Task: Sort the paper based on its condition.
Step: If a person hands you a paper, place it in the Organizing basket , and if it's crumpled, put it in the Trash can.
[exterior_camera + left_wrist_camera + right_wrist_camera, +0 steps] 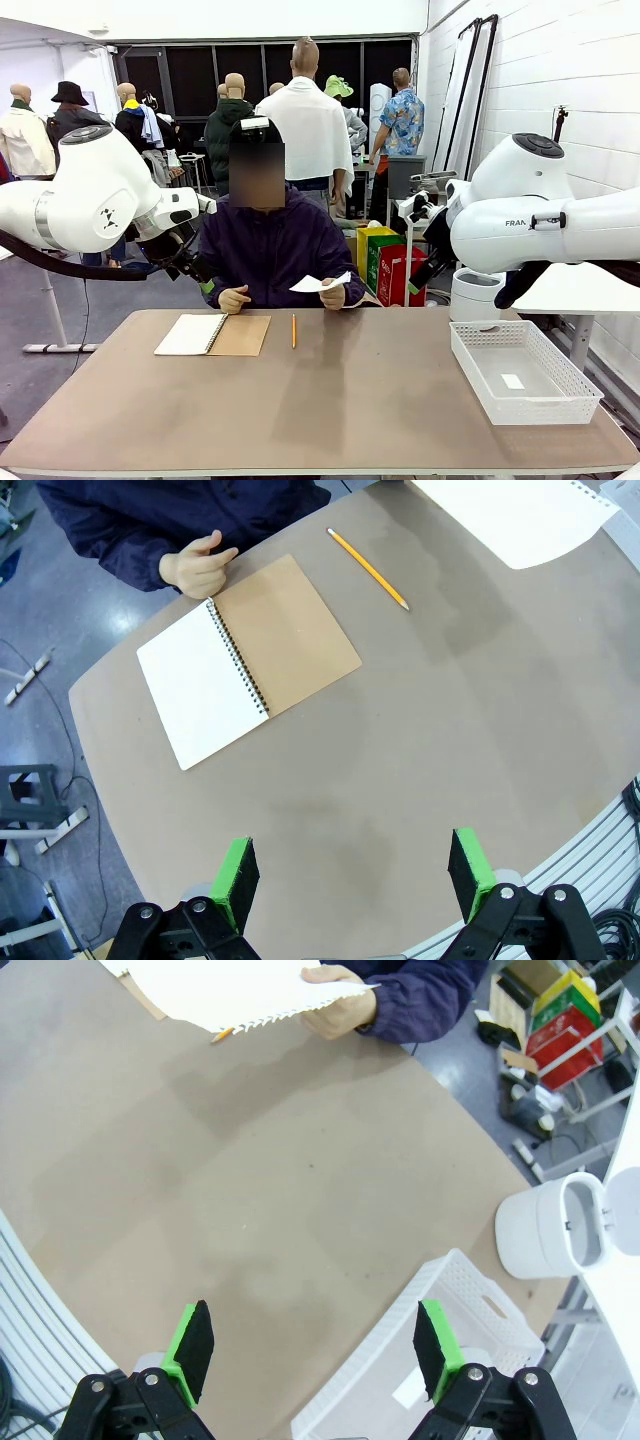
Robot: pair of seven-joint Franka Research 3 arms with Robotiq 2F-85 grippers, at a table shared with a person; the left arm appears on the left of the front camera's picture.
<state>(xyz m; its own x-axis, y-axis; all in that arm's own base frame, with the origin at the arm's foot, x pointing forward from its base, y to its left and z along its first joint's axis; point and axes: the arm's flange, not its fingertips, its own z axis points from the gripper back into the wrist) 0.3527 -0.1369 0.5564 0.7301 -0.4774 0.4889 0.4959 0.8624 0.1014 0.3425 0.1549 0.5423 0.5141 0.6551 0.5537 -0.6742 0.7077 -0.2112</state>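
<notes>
The person across the table holds one white sheet of paper point(320, 283) in one hand point(335, 1005), just above the far edge. In the right wrist view the paper point(230, 990) shows a ragged torn edge; it also shows in the left wrist view point(515, 515). My left gripper point(353, 875) hangs open and empty over the near left of the table, well short of the sheet. My right gripper point(313, 1350) is open and empty too, above the table beside the white basket point(440, 1290). Both arms are raised at the table's sides in the front view.
An open spiral notebook point(212, 335) with a brown cover lies at the far left, by the person's other hand point(200, 565). A yellow pencil point(293, 331) lies beside it. The white mesh basket point(470, 365) sits at the right edge, a white bin point(476, 295) behind it.
</notes>
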